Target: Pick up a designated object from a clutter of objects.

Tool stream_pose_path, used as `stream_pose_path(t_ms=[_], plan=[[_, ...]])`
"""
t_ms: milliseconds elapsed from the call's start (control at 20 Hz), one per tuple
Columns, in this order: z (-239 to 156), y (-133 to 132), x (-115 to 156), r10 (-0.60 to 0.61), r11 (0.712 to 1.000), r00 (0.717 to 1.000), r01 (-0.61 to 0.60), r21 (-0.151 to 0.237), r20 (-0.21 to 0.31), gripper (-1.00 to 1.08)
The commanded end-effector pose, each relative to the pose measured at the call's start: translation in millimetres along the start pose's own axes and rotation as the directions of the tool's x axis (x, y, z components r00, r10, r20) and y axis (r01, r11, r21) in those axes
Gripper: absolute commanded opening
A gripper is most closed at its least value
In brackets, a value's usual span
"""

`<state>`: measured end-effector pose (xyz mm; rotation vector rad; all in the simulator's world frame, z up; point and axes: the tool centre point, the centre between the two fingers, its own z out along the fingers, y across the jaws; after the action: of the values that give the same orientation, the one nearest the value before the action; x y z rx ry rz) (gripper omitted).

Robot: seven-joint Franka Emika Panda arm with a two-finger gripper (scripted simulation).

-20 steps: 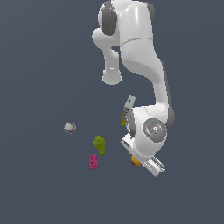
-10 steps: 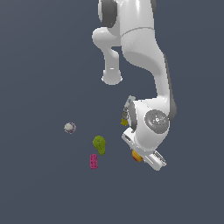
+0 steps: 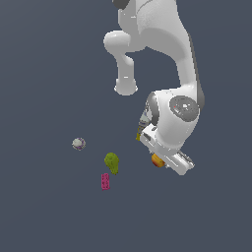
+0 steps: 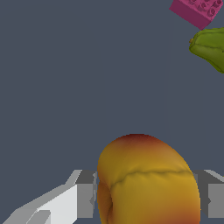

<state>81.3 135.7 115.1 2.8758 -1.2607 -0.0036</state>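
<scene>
Peach (image 4: 148, 181) between the fingers (image 4: 65, 203) of the gripper (image 3: 165, 160), grasped on both sides. Positioned under the arm's wrist, at the exterior view's right of the clutter. Green lump (image 3: 111, 162) and pink block (image 3: 105, 181) just beside each other, apart from the peach. Whitish ball (image 3: 78, 143) farther to the exterior view's left.

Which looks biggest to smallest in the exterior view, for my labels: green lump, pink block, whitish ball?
1. green lump
2. pink block and whitish ball: they look about alike, so I won't rank them.
</scene>
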Motion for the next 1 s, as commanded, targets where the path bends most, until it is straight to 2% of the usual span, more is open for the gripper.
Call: stream_pose_path(t_ms=[0,950], plan=[[-20,7,-11,0.0,1.0,1.0,0.0,0.002,-0.001,-1.0],[-177,65,-97,0.0,1.0,1.0,0.0,0.001,-0.003,-1.0]])
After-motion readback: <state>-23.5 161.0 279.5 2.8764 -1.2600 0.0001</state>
